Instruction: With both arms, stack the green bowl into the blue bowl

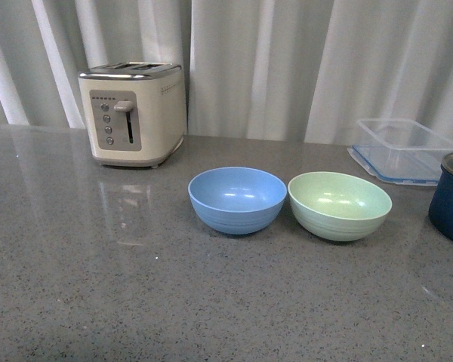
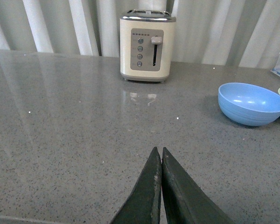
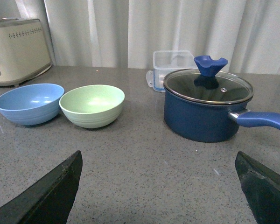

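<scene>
The blue bowl [image 1: 237, 199] and the green bowl [image 1: 339, 204] stand upright side by side on the grey counter, almost touching, both empty. Neither arm shows in the front view. In the left wrist view my left gripper [image 2: 161, 154] is shut with nothing in it, low over bare counter, with the blue bowl [image 2: 252, 103] well ahead and off to one side. My right gripper [image 3: 158, 161] is open wide and empty, its fingers [image 3: 60, 184] apart over the counter; the green bowl [image 3: 92, 105] and blue bowl [image 3: 29, 103] lie ahead of it.
A cream toaster [image 1: 133, 113] stands at the back left. A dark blue lidded pot [image 3: 206, 107] with its handle sticking out sits right of the green bowl, and a clear blue-rimmed container [image 1: 405, 149] is behind it. Curtains hang behind the counter.
</scene>
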